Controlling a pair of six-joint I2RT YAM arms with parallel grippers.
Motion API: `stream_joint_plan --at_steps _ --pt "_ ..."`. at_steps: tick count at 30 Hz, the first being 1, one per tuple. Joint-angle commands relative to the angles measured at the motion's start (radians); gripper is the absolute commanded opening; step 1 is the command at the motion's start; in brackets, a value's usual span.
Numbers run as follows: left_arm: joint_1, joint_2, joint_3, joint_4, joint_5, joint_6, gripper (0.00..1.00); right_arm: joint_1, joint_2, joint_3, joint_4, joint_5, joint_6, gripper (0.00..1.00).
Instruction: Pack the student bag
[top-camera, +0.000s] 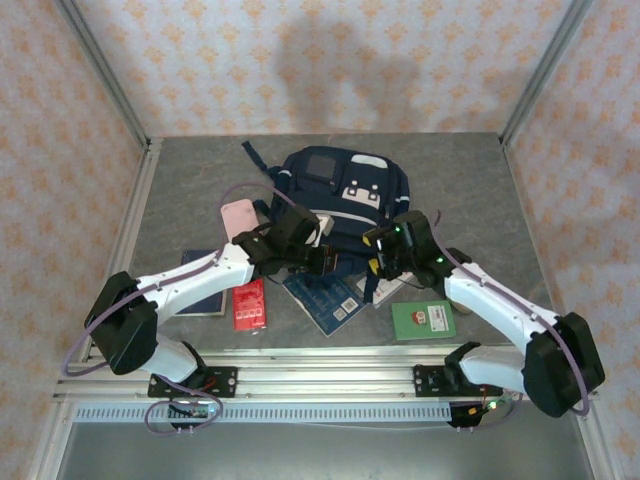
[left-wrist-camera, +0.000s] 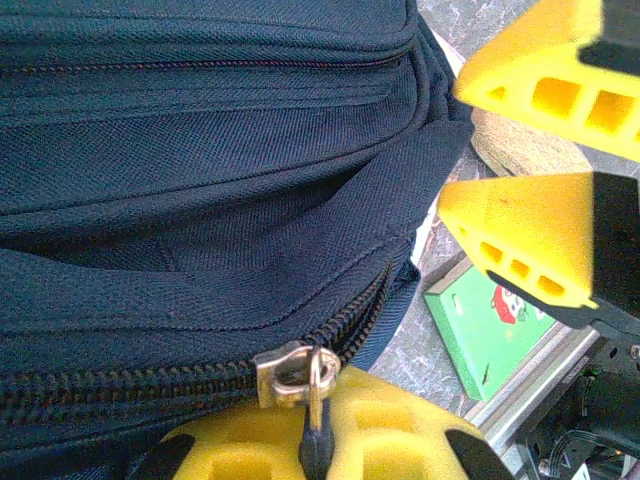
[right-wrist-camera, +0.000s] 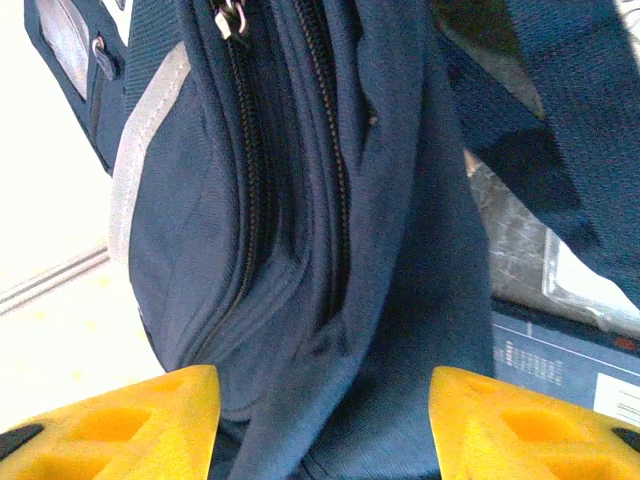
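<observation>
REMOTE STATION: My left fingers (left-wrist-camera: 390, 450) are clamped on the tab of the metal zipper pull (left-wrist-camera: 300, 372) of the student bag (left-wrist-camera: 200, 200). The tab is pinched between the two yellow tips at the bottom of the left wrist view. My right fingers (right-wrist-camera: 120, 420) stand spread apart at the bag's near right corner, with a fold of navy fabric lying between them. From the right wrist view I cannot say for sure whether either tip touches the cloth.

Seen from above, the bag lies in the middle of the grey counter (top-camera: 190, 180), its pale front patches facing up. Its near edge sits between my two arms.

Other items lie around it:
- A pink case (top-camera: 238, 220) lies just beside the bag's left side.
- A red packet (top-camera: 249, 304) lies near my left arm.
- A blue book (top-camera: 325, 298) pokes out from under the bag's near edge.
- A green card (top-camera: 422, 320) lies on the counter beside my right arm.
</observation>
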Motion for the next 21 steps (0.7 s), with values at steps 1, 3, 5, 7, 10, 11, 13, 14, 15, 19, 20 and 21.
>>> stream_joint_plan --at_steps 1,3,5,7,10,11,13,14,15,19,20,21 --pt "-0.017 -0.019 0.031 0.074 0.001 -0.001 0.00 0.005 0.038 0.004 0.096 0.040 0.033 0.54" --pt "-0.019 -0.019 0.031 0.075 0.007 -0.001 0.00 0.005 0.072 0.011 0.125 0.041 0.027 0.48" --pt "-0.020 -0.014 0.034 0.062 0.015 0.014 0.00 0.000 0.111 0.019 0.148 0.044 0.015 0.33" --pt "-0.021 -0.011 0.044 0.033 0.013 0.034 0.00 -0.009 0.124 0.023 0.157 0.066 -0.006 0.17" --pt "-0.020 -0.019 0.058 -0.030 -0.025 0.071 0.00 -0.029 0.111 0.046 0.092 0.114 -0.067 0.00" --pt "-0.020 -0.025 0.059 -0.047 -0.039 0.082 0.00 -0.036 0.103 0.061 0.044 0.137 -0.094 0.00" --pt "-0.018 -0.035 0.061 -0.076 -0.061 0.099 0.00 -0.056 0.089 0.077 -0.006 0.149 -0.146 0.00" --pt "-0.016 -0.039 0.061 -0.092 -0.072 0.108 0.00 -0.070 0.084 0.079 -0.021 0.142 -0.165 0.00" --pt "-0.013 -0.040 0.060 -0.104 -0.077 0.115 0.00 -0.084 0.082 0.080 -0.034 0.134 -0.177 0.00" --pt "0.020 -0.043 0.042 -0.125 -0.071 0.126 0.00 -0.134 0.067 0.067 -0.063 0.094 -0.226 0.00" --pt "0.032 -0.045 0.035 -0.127 -0.064 0.125 0.00 -0.144 0.061 0.064 -0.066 0.091 -0.237 0.00" --pt "0.044 -0.048 0.029 -0.126 -0.058 0.124 0.00 -0.151 0.058 0.062 -0.075 0.090 -0.248 0.00"
